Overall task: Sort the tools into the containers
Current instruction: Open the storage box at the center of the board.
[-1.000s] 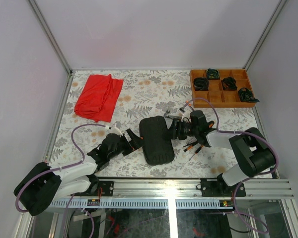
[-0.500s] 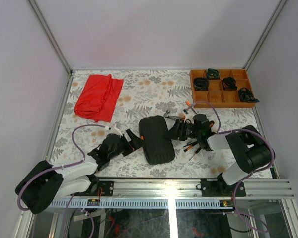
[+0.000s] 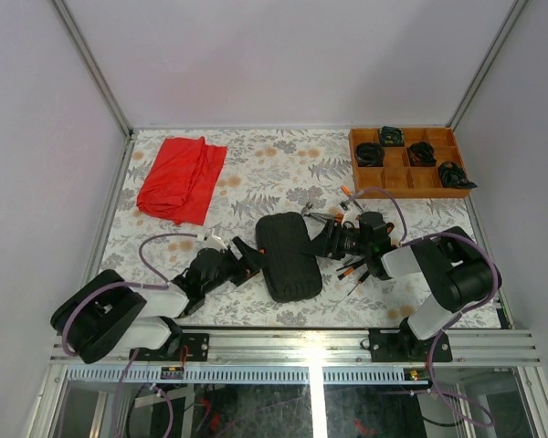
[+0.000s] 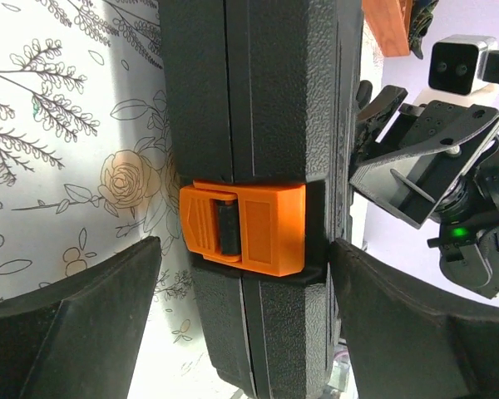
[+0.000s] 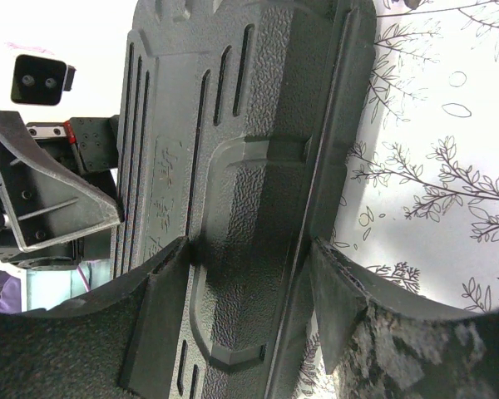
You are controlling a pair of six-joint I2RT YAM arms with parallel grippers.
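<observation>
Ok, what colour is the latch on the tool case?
The latch is orange; the left wrist view shows it best.

The black, textured tool case (image 3: 288,258) lies flat and shut near the middle of the flowered bench (image 3: 265,178), its long axis running roughly front to back. Its orange latch (image 4: 243,229) spans the seam on the left edge. Thin orange-and-black screwdrivers (image 3: 352,272) lie loose just right of it, partly hidden.

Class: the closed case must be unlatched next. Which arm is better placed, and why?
Left. Its open left gripper faces the orange latch on the tool case; the right gripper straddles the opposite, latchless edge.
</observation>
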